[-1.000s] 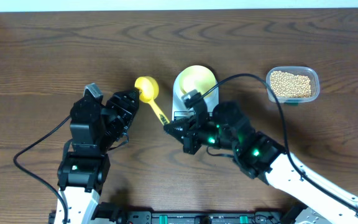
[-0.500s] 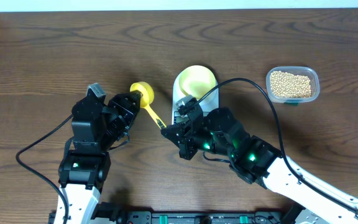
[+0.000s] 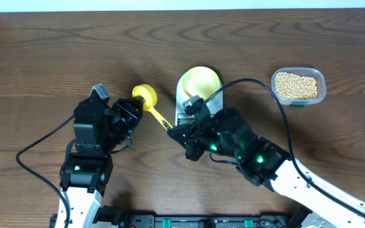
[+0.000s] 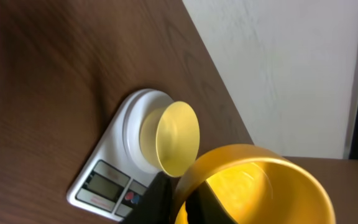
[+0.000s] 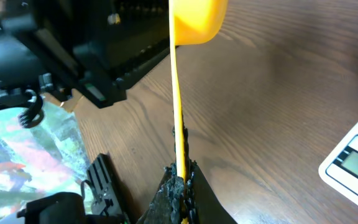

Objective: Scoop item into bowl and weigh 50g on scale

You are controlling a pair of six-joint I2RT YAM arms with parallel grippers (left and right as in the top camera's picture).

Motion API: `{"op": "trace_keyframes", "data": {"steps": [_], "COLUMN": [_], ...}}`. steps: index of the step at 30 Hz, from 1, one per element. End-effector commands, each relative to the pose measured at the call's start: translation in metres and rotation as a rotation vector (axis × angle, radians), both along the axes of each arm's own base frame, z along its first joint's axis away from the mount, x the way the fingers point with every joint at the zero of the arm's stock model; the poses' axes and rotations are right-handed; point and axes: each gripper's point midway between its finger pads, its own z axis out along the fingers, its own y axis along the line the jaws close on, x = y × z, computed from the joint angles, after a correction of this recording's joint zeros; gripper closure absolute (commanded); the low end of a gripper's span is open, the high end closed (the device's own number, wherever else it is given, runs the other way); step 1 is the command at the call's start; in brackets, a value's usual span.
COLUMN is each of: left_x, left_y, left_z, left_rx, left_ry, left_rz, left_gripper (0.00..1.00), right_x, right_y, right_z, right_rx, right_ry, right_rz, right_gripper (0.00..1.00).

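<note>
The bright yellow scoop (image 3: 147,95) is held between both arms left of the scale. My left gripper (image 3: 134,106) is shut on the rim of its empty cup (image 4: 253,180), with one finger outside and one inside (image 4: 179,202). My right gripper (image 3: 173,130) is shut on the end of its thin handle (image 5: 180,180); the cup shows at the top of the right wrist view (image 5: 194,18). The pale yellow bowl (image 3: 199,82) stands empty on the white scale (image 3: 182,104), also seen in the left wrist view (image 4: 178,137) (image 4: 104,180). The beans (image 3: 296,86) lie at the far right.
The beans fill a clear rectangular tub (image 3: 322,81) at the table's right. The right arm covers the scale's front; a corner of it shows in the right wrist view (image 5: 353,165). A black cable arcs from the right arm over the scale.
My right gripper has stayed shut on the scoop's handle. The scoop's cup has shifted slightly left and down with the left gripper.
</note>
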Motion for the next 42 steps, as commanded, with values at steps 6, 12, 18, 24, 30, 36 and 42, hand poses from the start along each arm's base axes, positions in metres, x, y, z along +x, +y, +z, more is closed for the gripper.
{"op": "trace_keyframes", "data": {"steps": [6,12,18,24,30,36,42], "left_x": [-0.002,-0.002,-0.002,-0.005,-0.007,-0.008,-0.009], "left_y": [-0.006,-0.007,-0.007,-0.014,-0.019,-0.021,-0.023], "left_z": [0.002,0.003,0.003,0.004,0.005,0.005,0.006], "left_rx": [0.001,-0.077,-0.118,-0.253,-0.282,-0.296,-0.302], "left_ry": [-0.010,0.024,0.045,0.112,0.126,0.133,0.136], "left_rz": [-0.041,-0.003,0.019,0.047,0.027,0.020,0.007], "left_gripper": [0.93,0.93,0.93,0.93,0.93,0.93,0.93], "right_x": [0.000,0.015,0.043,0.052,0.042,0.030,0.026], "right_y": [-0.003,-0.009,-0.031,-0.031,-0.024,-0.013,-0.009], "right_z": [0.011,0.020,0.037,0.061,0.062,0.066,0.068], "right_rx": [0.016,0.095,0.217,0.263,0.269,0.278,0.282], "right_ry": [-0.007,0.097,0.236,0.082,0.096,0.084,0.078], "right_rz": [-0.004,-0.097,-0.252,-0.214,-0.164,-0.120,-0.105], "right_gripper": [0.60,0.34,0.24,0.05,0.08,0.34,0.56]}}
